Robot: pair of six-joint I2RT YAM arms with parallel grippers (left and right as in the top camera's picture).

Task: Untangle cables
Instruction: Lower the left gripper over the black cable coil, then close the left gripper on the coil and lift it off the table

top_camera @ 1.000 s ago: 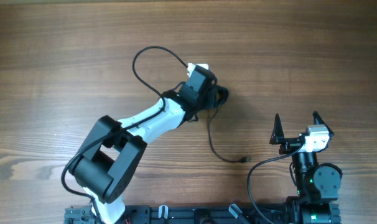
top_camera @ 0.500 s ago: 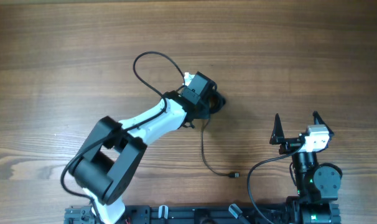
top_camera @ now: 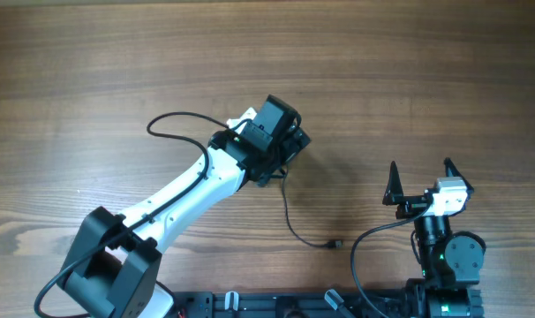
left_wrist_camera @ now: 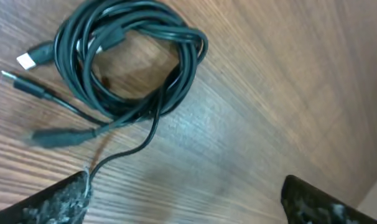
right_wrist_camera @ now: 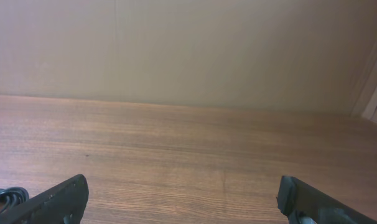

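The cables [left_wrist_camera: 132, 62] lie as a coil of thin black wires on the wooden table, in the upper left of the left wrist view. Several plug ends [left_wrist_camera: 28, 59] stick out on the coil's left. One strand [left_wrist_camera: 148, 127] runs from the coil down past the left finger. My left gripper [left_wrist_camera: 185, 202] is open and empty, hovering over the coil. In the overhead view the left gripper [top_camera: 290, 141] covers the coil, and a loose strand [top_camera: 290, 221] trails down to a small plug [top_camera: 335, 244]. My right gripper [top_camera: 421, 177] is open and empty at the lower right.
The left arm's own thicker black cable [top_camera: 166, 124] loops out to the arm's left. The right arm's cable [top_camera: 360, 252] curls by its base. A bit of the coil [right_wrist_camera: 2, 196] shows at the lower left of the right wrist view. The table [top_camera: 444, 71] is bare wood.
My left arm has swung left and its gripper now sits over the coil, which showed beside it before. The loose strand's plug end slid down and left. The right arm has not moved.
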